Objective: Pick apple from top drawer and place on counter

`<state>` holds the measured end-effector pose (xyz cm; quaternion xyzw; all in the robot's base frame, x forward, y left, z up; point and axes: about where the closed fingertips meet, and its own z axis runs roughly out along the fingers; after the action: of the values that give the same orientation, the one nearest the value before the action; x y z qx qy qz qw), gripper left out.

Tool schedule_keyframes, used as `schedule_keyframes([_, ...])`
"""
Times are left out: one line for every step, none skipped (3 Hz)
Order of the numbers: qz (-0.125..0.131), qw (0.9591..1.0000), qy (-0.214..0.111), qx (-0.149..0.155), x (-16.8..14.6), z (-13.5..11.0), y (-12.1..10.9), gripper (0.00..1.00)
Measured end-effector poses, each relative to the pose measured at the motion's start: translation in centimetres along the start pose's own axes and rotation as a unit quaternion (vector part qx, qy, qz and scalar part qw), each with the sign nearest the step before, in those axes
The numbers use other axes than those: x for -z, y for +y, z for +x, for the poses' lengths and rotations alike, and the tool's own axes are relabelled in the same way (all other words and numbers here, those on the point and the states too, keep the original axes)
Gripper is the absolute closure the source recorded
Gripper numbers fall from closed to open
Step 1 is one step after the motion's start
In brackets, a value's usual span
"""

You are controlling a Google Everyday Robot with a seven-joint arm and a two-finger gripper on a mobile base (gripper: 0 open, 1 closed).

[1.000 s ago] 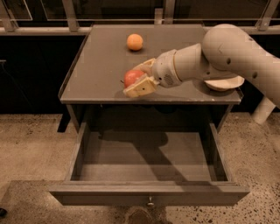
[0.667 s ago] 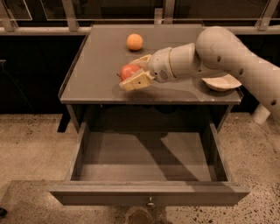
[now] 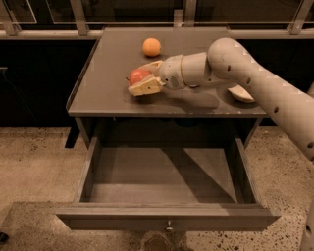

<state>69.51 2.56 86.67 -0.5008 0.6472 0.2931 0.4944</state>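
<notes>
Presently the claw (image 3: 143, 78) clasps the apple (image 3: 138, 75) over the counter (image 3: 100, 95).

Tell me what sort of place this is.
Likely an office or lab mock-up, not a home kitchen: grey cabinet counter with the top drawer open, speckled floor, dark windows behind. The gripper holds the apple over the counter.

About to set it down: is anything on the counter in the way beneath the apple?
Nothing visible. The gripper holds the apple over bare counter. The orange sits further back, and the pale dish is well aside, partly behind the arm.
</notes>
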Motion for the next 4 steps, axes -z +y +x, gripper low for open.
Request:
schedule_keyframes([0.000,1.0000,0.000,0.000,-0.07,0.01,-0.03,0.82])
schedule_keyframes([0.000,1.0000,0.000,0.000,-0.07,0.01,-0.02,0.58])
schedule_keyframes([0.000,1.0000,0.000,0.000,-0.07,0.01,-0.02,0.35])
schedule_keyframes([0.000,1.0000,0.000,0.000,-0.07,0.01,-0.02,0.11])
